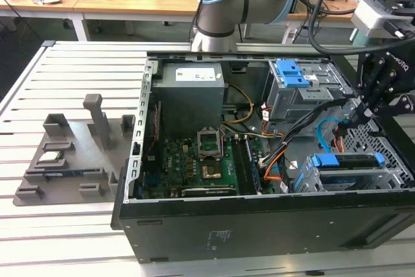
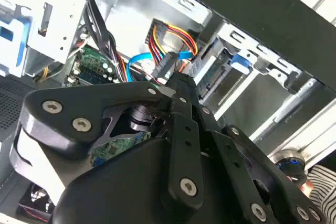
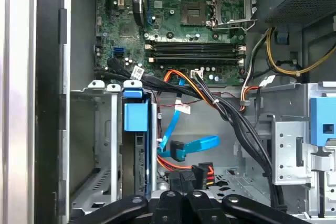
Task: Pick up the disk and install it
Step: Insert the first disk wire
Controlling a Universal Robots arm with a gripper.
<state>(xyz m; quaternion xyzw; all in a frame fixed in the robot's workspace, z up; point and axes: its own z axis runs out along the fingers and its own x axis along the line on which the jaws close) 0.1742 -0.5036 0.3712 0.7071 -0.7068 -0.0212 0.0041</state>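
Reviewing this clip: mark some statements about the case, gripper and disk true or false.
1. The computer case lies open on the slatted table. True.
2. The gripper hangs over the grey tray. False: it is at the exterior view's right, over the case's drive-cage end.
3. The disk, blue-framed, sits in the metal cage. True.
4. A cooler covers the processor socket. False: the socket is bare.

Counts: one open computer case (image 1: 259,225), one motherboard (image 1: 194,163), one grey power supply box (image 1: 191,98), one grey parts tray (image 1: 71,154) beside the case, one robot arm (image 1: 224,4), two drive cages (image 1: 295,92) (image 1: 353,173).
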